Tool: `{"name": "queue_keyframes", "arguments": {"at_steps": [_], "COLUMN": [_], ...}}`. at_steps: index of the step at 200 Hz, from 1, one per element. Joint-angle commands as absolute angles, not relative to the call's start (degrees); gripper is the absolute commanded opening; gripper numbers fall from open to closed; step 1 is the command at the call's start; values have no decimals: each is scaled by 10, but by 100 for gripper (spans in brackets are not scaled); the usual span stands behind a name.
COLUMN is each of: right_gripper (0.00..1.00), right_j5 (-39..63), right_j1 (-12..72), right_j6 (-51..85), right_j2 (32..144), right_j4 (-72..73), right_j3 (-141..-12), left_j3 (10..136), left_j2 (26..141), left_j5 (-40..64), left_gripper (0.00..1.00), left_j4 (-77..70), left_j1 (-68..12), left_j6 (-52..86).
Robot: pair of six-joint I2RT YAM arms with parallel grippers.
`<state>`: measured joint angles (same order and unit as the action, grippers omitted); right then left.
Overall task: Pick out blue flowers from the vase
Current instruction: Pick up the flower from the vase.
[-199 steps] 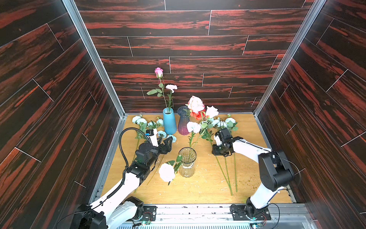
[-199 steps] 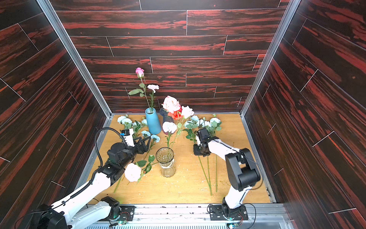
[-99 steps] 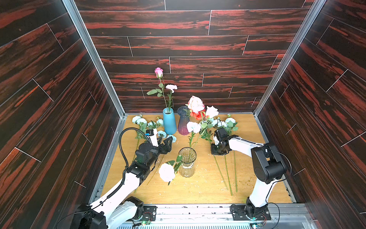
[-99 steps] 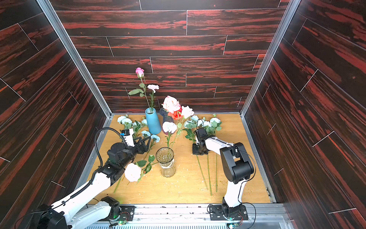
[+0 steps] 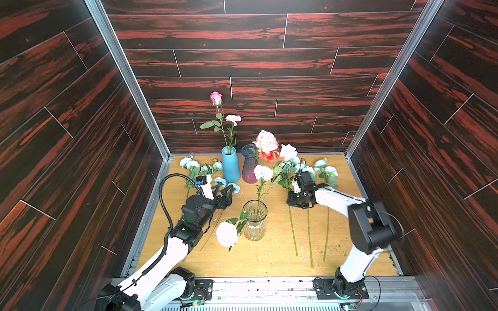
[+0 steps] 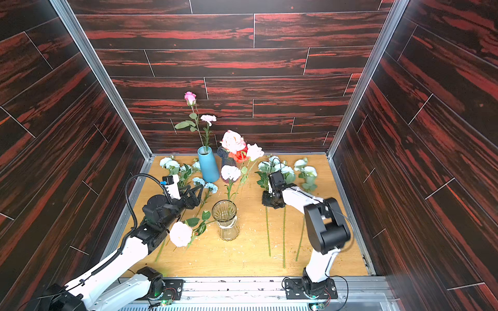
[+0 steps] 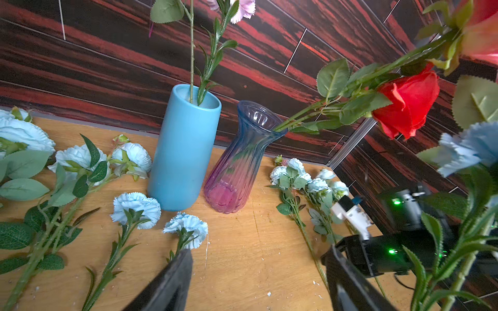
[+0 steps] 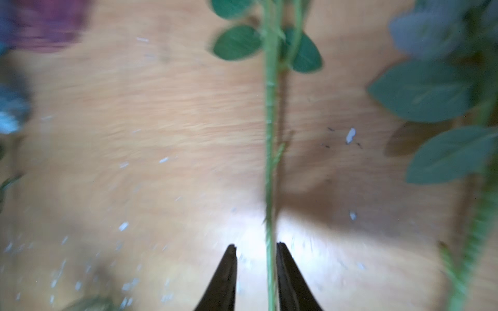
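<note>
A clear glass vase (image 5: 254,223) stands mid-table with one blue flower (image 5: 262,172) upright in it and a pale pink rose (image 5: 227,233) drooping over its rim. Several more blue flowers lie flat on the table, some on the left (image 5: 192,164) and some on the right (image 5: 307,169). My right gripper (image 5: 295,200) sits low over the right-hand group. In the right wrist view its jaws (image 8: 256,245) stand slightly apart around a green stem (image 8: 269,134), with a gap on one side. My left gripper (image 5: 227,192) hovers wide open and empty beside two blue carnations (image 7: 186,226).
At the back stand a blue ceramic vase (image 5: 230,164) holding a pink rose and a pink carnation, and a purple glass vase (image 5: 250,167) with pink and red roses (image 5: 266,142). Three long stems (image 5: 308,237) stretch toward the front right. Dark walls enclose the table.
My right gripper's jaws have narrowed slightly around the stem while staying low at the same spot, and the right elbow has swung slightly. The left arm has not moved.
</note>
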<state>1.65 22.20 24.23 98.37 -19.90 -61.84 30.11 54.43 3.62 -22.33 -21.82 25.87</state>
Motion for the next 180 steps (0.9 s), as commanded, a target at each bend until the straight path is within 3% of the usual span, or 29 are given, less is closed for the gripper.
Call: {"name": "queue_keyframes", "arguments": {"at_steps": [1,58,180], "right_gripper": [32,31,22], "right_j5": [10,-70,-117], "right_j1": [247,340,538], "right_j6": [214,183,171], "right_j2": [911,778,536], "right_j4": [-179,-178,-165], "right_j3": [-598,-568,-516], "left_j3": [306,324,343], "left_j2": [528,536,553], "left_j5": [45,114,180], "left_gripper": [80,80,73], "left_j4": [-214,-213,-237], "left_j1": [-221,-220,-229], "left_j6": [246,242,256]}}
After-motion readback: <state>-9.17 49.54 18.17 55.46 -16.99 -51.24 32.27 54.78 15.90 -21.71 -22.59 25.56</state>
